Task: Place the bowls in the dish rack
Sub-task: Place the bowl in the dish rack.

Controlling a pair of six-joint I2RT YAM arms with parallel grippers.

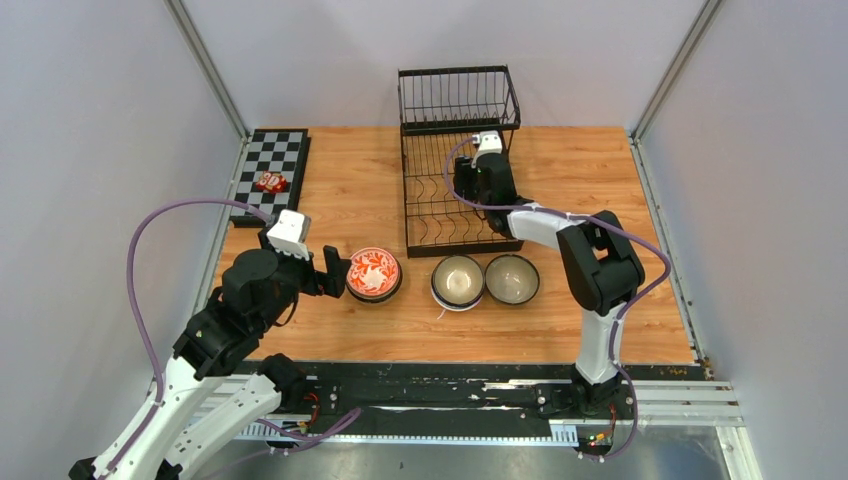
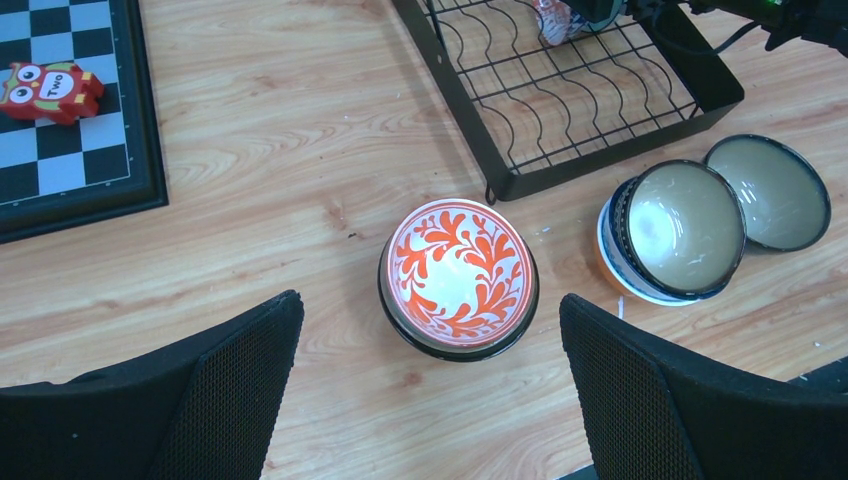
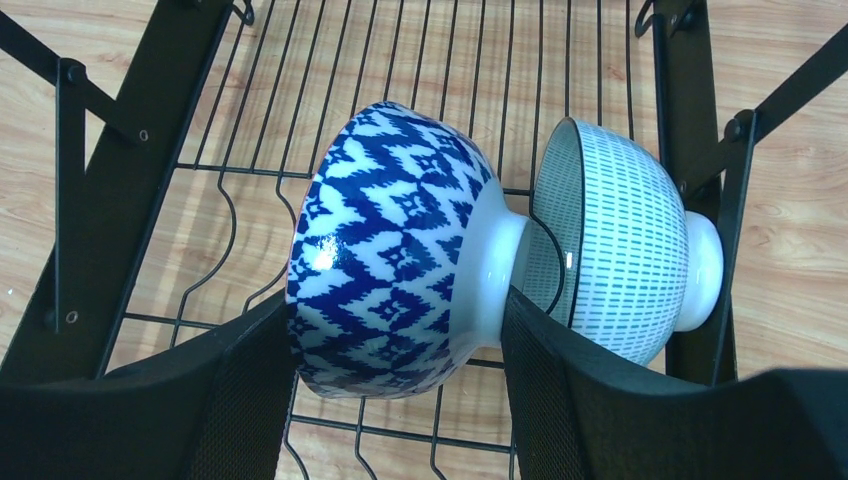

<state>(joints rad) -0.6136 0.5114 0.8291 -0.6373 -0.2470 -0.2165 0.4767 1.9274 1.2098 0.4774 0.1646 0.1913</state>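
In the right wrist view my right gripper (image 3: pixel 395 370) is shut on a blue-patterned bowl (image 3: pixel 390 260), one finger on its rim and one on its foot. The bowl stands on edge over the wires of the black dish rack (image 3: pixel 110 200), next to a pale green dashed bowl (image 3: pixel 625 250) that also stands on edge. My left gripper (image 2: pixel 430 390) is open well above the table, with a red bowl with white floral inside (image 2: pixel 458 277) a little ahead of its fingertips. Two cream dark-rimmed bowls (image 2: pixel 685 228) (image 2: pixel 770 192) lie right of it; the nearer one is nested in another bowl.
A black-and-white checkerboard (image 1: pixel 268 172) with a small red owl toy (image 1: pixel 271 182) lies at the far left. The rack's upper wire basket (image 1: pixel 458 98) stands against the back wall. Metal frame posts rise at the table's back corners.
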